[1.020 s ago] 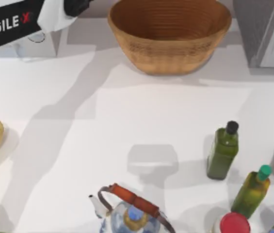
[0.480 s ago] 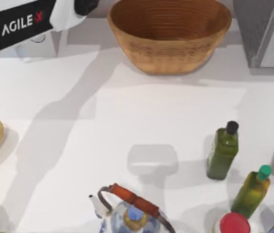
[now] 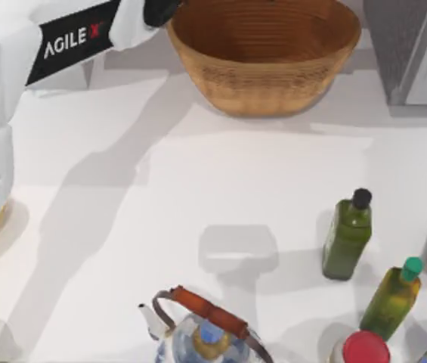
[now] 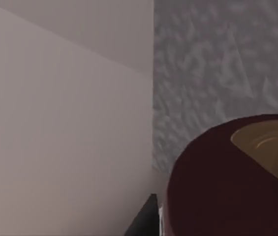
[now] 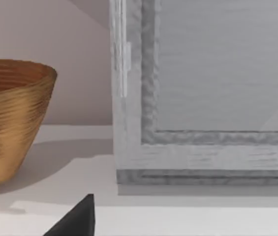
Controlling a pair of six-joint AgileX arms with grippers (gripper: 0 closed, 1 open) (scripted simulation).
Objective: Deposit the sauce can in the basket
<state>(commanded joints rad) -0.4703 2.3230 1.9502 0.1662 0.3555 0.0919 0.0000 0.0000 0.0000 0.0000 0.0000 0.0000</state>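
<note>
Left arm stretched across the upper left of the top view, its pincer (image 3: 160, 9) at the basket's (image 3: 273, 83) left rim, sauce can (image 4: 237, 182) close up in the left wrist view, apparently held, finger position impossible to tell, green bottle (image 3: 347, 234) standing lower right on the bench (image 3: 221, 174).

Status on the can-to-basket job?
Done: the sauce can is picked up; it sits right at the left wrist camera. In hand: the left arm is reaching toward the basket rim at the top view's left. Left: get over the bowl and release.
</note>
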